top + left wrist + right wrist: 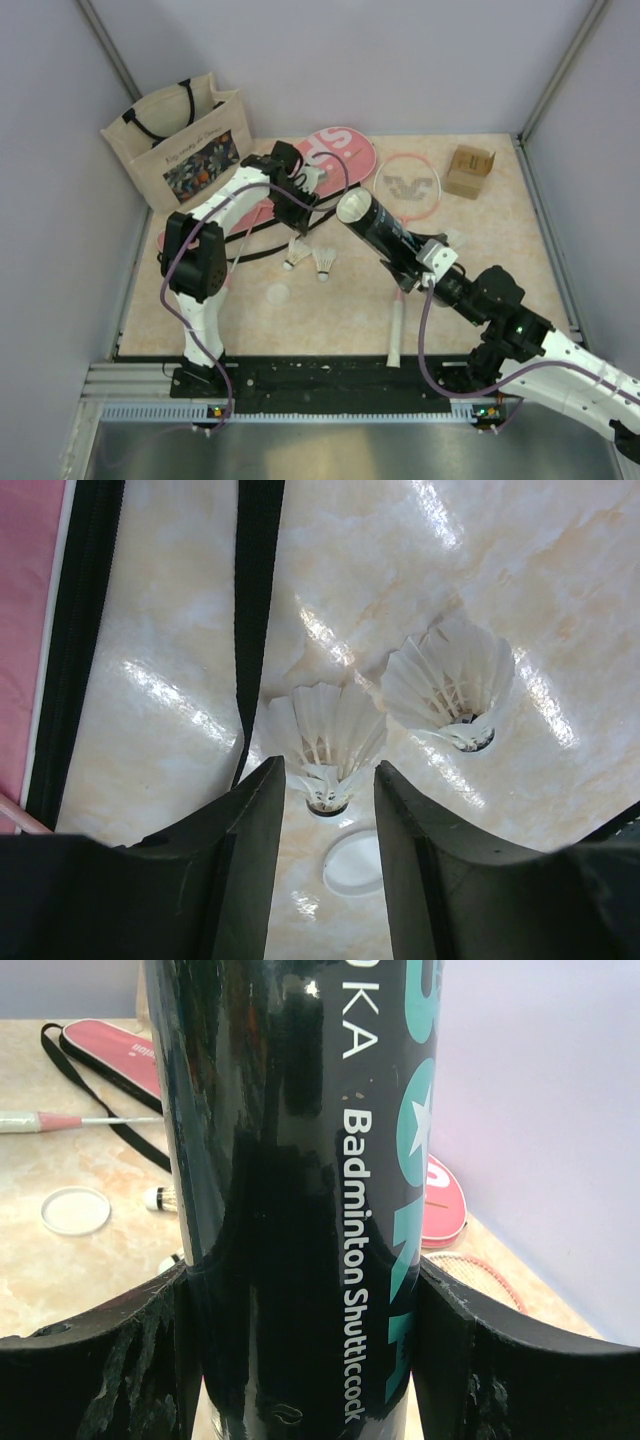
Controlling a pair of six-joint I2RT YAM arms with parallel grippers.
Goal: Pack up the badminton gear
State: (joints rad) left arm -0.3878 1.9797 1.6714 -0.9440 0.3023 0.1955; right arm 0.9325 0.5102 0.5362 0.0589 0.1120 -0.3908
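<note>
Shuttlecocks lie as a pair near the middle of the table (340, 310), corks turned toward its near edge. We see the left gripper (330, 772) hanging over the left shuttlecock (325, 725). Its jaws stand partly apart, one finger either side of the cork, and we cannot tell whether either finger touches it. The right shuttlecock (450, 685) lies just beside, clear of the fingers. A black strap (255, 600) runs past the left shuttlecock's feathers, and a white round lid (355, 865) lies flat a little closer to the near edge. The strap leads back to the pink cover (335, 150), which stretches from the far edge toward the left edge, passing under the left arm.

The right gripper (305, 1275) is clamped on the dark shuttlecock tube (370, 222), both fingers pressed against its sides. We see the tube held off the table and tilted, its upper end pointing toward the far left. A pink-framed racket (408, 185) lies flat toward the far right, its head just beside the cover and its white handle reaching toward the near edge. A beige tote bag (185, 140) stands in the far left corner, and a small cardboard box (469, 172) sits near the far right corner.
</note>
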